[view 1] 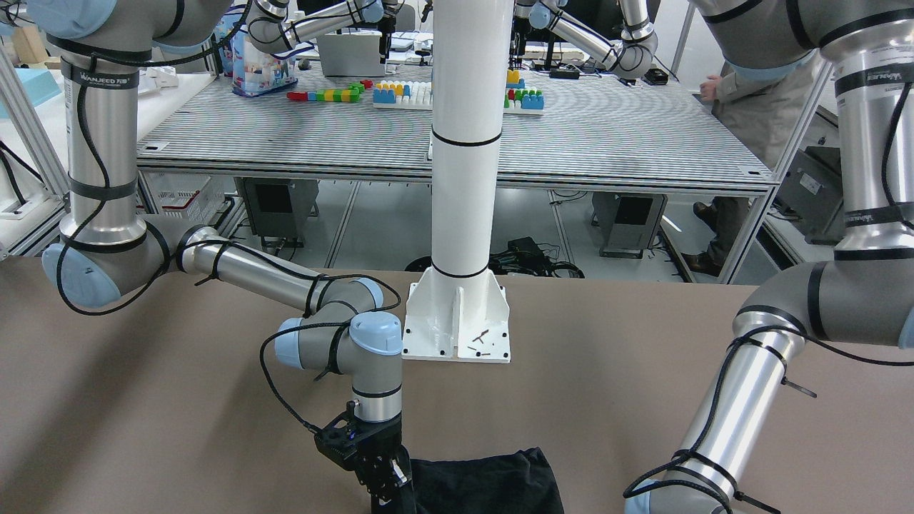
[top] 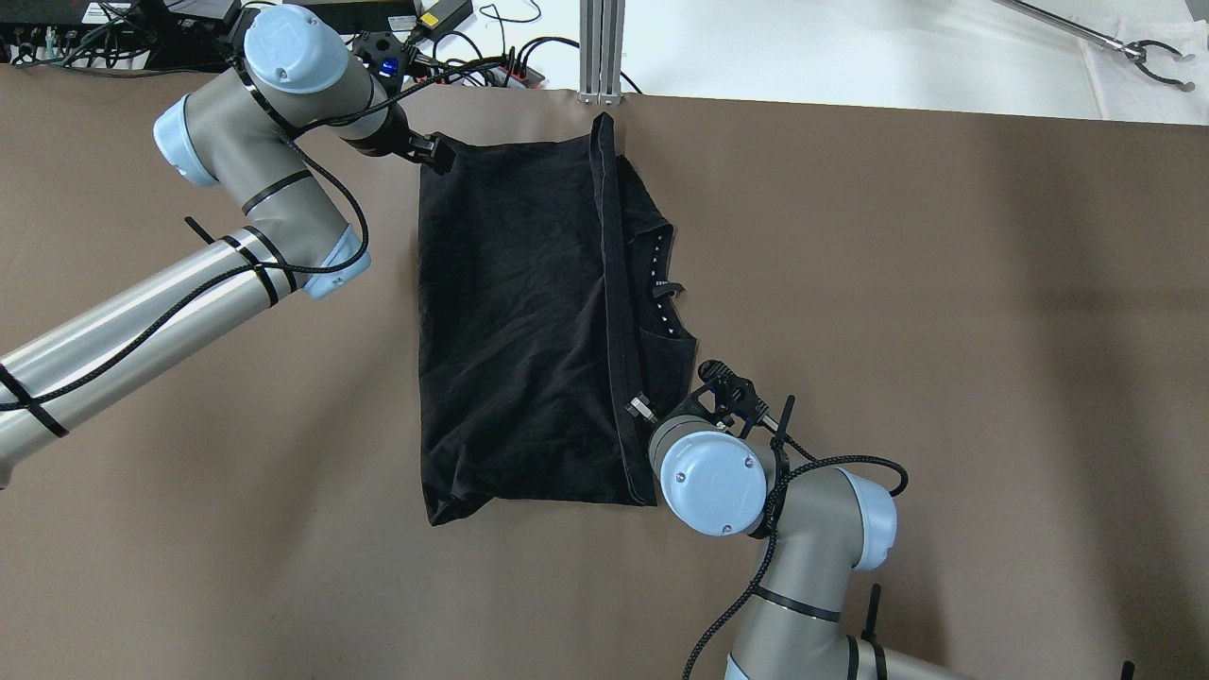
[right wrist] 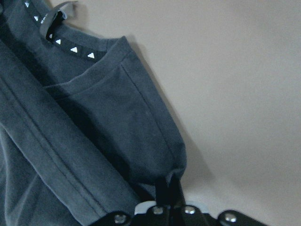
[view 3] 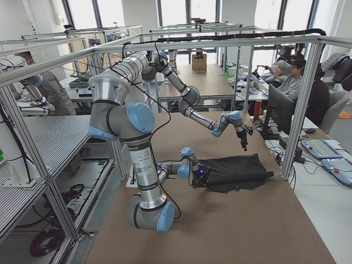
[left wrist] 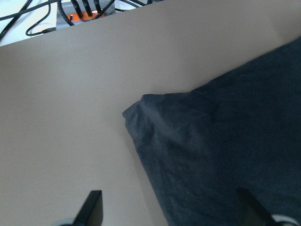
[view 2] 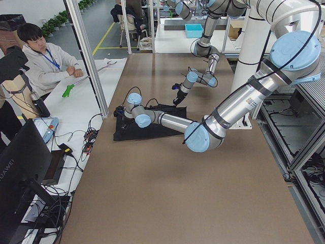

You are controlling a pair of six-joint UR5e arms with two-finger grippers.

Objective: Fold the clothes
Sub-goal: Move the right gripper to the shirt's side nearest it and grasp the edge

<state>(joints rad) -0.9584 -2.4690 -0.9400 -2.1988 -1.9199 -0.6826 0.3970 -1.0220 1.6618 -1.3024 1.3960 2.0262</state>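
Black clothes (top: 519, 331) lie mid-fold: right gripper (right wrist: 168, 188) clamped on a folded edge, left gripper (top: 437, 157) spread wide over the far corner, which it seemingly needs to pinch next.

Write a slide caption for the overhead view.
Half-folded black garment on brown table; left gripper open at far corner, right gripper pinching folded hem.

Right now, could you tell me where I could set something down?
Free: the table right of the black T-shirt, and the strip along its near edge. Crowded: its far-left corner by the left gripper, its right edge by the right gripper.
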